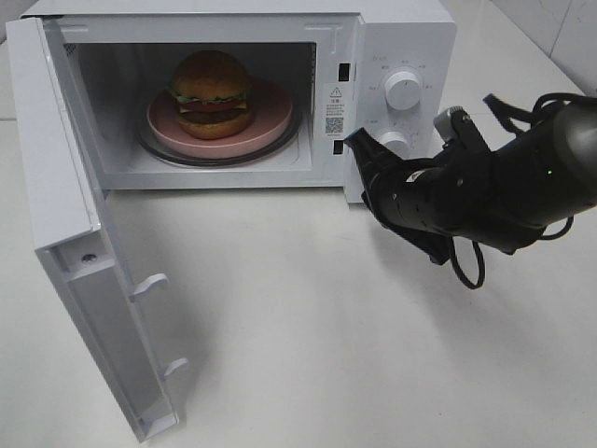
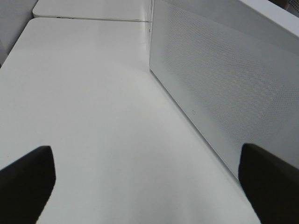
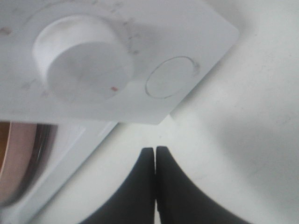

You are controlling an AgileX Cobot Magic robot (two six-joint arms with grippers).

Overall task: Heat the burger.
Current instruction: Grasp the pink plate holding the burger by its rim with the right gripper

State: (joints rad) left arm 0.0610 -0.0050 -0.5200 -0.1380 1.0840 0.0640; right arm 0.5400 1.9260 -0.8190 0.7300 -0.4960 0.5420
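From the high camera, the burger sits on a pink plate on the glass turntable inside the microwave. It is well apart from the right gripper and deeper in than its fingertips. The door stands swung wide open on the far side of the burger from those fingertips. The right gripper's fingers come to a single dark point and hold nothing. The tip is just beside the edge of the control panel, near the lower knob and below the upper knob. I cannot tell whether it touches. The arm behind it hides part of the lower knob. The left gripper is out of this view.

In the left wrist view, the left gripper has its fingers spread far apart with only bare white table between them. The perforated face of the open microwave door runs close beside one finger. The burger does not show here.

In the right wrist view, the right gripper has its fingers pressed flat together, gripping nothing, over the table. Ahead of the tips are the panel's corner, the lower knob and a round outline beside it. Off to one side the plate's pink edge shows, with a brown sliver of the burger.
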